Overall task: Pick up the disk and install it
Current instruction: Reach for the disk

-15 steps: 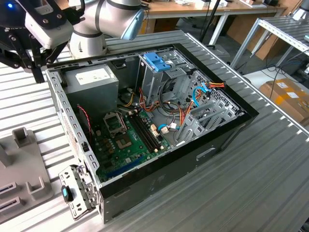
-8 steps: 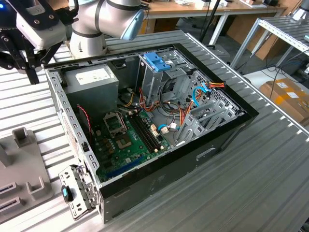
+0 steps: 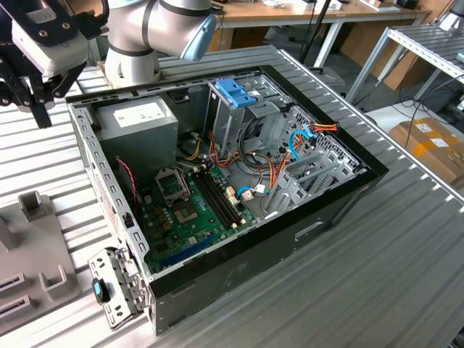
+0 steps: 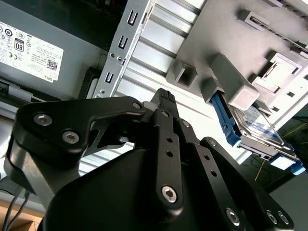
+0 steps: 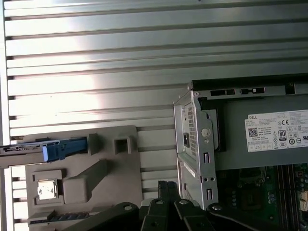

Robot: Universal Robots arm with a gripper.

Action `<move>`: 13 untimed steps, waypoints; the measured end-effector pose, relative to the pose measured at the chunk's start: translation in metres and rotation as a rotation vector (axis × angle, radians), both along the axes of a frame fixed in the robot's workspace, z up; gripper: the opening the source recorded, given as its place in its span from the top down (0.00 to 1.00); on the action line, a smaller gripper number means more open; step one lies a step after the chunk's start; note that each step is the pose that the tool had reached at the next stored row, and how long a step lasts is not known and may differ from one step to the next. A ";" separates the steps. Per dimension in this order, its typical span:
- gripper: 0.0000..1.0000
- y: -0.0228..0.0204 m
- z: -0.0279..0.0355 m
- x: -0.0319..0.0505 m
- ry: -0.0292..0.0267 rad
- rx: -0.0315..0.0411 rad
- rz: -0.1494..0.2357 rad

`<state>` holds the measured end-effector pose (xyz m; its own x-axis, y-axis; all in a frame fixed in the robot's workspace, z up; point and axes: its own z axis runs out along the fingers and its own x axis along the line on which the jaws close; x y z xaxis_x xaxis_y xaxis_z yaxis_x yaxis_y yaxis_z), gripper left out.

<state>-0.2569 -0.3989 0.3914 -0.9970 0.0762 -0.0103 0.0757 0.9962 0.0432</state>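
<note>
Fingers (image 5: 162, 192) closed together, gripping nothing. Gripper (image 3: 40, 112) at upper left of exterior view, outside computer case (image 3: 312, 232). Disk (image 5: 43, 149) seated in grey holder (image 5: 120, 179), apart from gripper.

Grey metal disk (image 5: 29, 148), blue-railed — standing on edge, slotted into grey holder (image 5: 120, 185)

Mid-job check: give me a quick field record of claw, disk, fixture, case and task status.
claw: over the table, between case and grey fixture; carries nothing
disk: on edge in the grey fixture, blue tab end sticking out, apart from the claw
drive cage: upright inside the open case, blue top
status: disk not yet picked up
</note>
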 end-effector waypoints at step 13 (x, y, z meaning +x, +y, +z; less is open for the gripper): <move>0.89 0.0000 -0.0001 -0.0121 0.0000 0.0000 0.000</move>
